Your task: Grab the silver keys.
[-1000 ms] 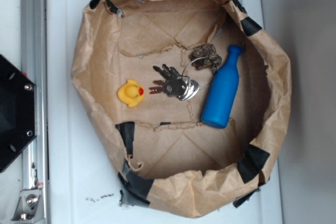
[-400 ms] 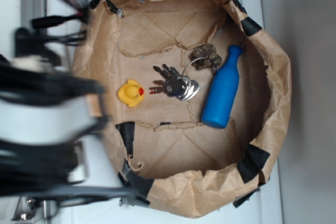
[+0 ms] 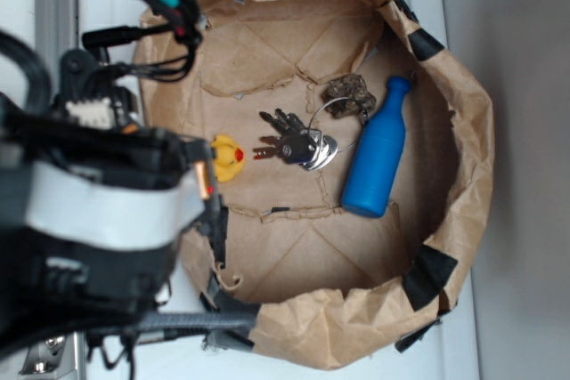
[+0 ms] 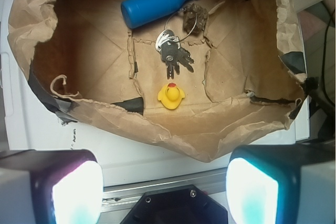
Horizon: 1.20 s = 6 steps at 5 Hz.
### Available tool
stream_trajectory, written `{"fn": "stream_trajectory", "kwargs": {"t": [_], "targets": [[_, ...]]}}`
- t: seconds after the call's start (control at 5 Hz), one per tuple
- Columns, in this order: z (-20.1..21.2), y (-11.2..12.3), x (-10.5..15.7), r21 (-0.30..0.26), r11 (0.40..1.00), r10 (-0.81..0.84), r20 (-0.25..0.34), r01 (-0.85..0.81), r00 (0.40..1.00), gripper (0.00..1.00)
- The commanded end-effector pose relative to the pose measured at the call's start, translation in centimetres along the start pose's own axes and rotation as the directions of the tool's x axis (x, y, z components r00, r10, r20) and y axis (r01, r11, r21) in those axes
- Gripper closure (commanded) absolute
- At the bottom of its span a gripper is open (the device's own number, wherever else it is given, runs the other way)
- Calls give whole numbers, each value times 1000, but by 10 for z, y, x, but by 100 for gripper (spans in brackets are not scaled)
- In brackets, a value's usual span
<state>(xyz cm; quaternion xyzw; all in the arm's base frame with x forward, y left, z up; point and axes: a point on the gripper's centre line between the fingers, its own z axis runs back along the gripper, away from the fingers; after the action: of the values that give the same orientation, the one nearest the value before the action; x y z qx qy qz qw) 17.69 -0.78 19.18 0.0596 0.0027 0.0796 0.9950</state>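
Wrist: silver keys between duck, bottle.

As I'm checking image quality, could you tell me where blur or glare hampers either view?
Exterior view: the arm at left is large and blurred, while the silver keys stay sharp. Wrist view: the two pads glow overexposed and soft in the foreground; the bag's contents are clear.

Everything lies in the bag — the keys at the middle of its floor. In the exterior view the duck sits left of the keys, close by; the bottle lies just right of them; the rock sits above-right of the keys, beside the bottle's neck.
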Motion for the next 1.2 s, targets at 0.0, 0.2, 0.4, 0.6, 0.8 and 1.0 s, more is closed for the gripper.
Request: {"fn": "stream_trajectory", "kwargs": {"t": [0.0, 0.2, 0.4, 0.6, 0.8, 1.0], "targets": [[-9, 15, 54, -78, 994, 77, 15, -76, 997, 0], [-26, 29, 75, -123, 987, 104, 32, -99, 994, 0], [-50, 40, 96, -164, 972, 179, 54, -168, 982, 0], [-72, 37, 102, -260, 949, 208, 97, -177, 973, 0], [-91, 29, 102, -208, 965, 190, 145, -158, 971, 0], [-107, 28, 102, -169, 963, 234, 150, -208, 961, 0]]}}
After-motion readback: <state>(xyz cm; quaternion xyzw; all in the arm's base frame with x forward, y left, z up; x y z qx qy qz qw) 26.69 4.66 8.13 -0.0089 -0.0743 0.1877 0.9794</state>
